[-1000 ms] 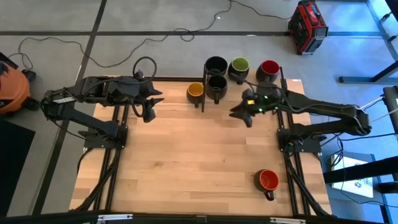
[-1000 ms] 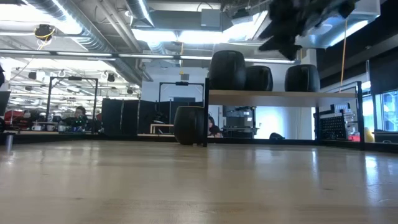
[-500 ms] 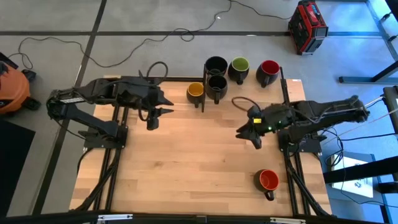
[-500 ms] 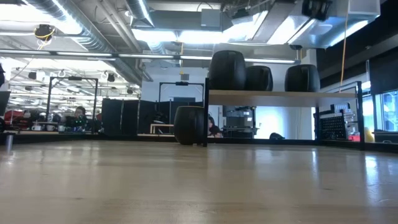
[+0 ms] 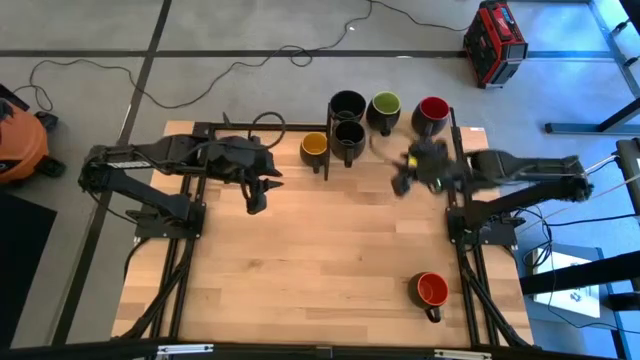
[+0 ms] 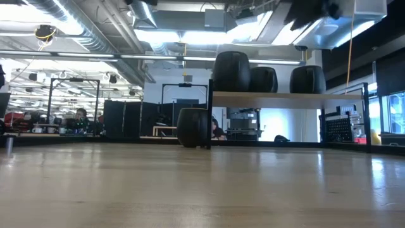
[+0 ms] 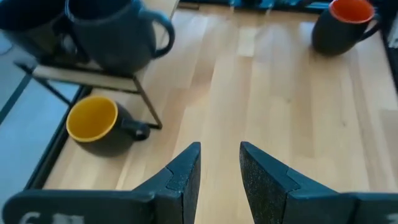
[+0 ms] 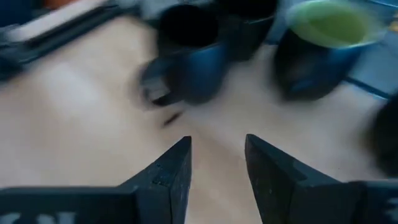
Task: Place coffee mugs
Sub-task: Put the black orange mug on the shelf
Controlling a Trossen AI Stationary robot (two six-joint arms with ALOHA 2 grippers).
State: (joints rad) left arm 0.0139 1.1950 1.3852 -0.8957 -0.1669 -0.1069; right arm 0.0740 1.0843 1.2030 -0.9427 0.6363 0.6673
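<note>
Six dark mugs show in the high view. On a raised rack at the table's far edge stand two black-lined mugs (image 5: pixel 347 105) (image 5: pixel 349 135), the green mug (image 5: pixel 385 108) and the red mug (image 5: pixel 432 110). The yellow mug (image 5: pixel 314 147) stands on the table beside the rack, and the orange-red mug (image 5: pixel 431 290) stands near the right near corner. My left gripper (image 5: pixel 255 195) hovers open left of the yellow mug (image 7: pixel 93 121). My right gripper (image 5: pixel 400 185) hovers open just in front of the rack, facing a black mug (image 8: pixel 189 50) and the green mug (image 8: pixel 323 43).
The rack's thin frame (image 6: pixel 288 96) carries three mugs above table height in the low view, with the yellow mug (image 6: pixel 193 126) on the table below it. Bare wood (image 5: pixel 320 250) spreads across the table's middle. Off the table lie floor cables, a red case (image 5: pixel 494 42) and an orange vacuum (image 5: pixel 18 145).
My left gripper has crept toward the table's right and slightly nearer. My right gripper first drew back toward the near edge, then swung toward the far edge again and now stands in front of the rack. No mug has moved.
</note>
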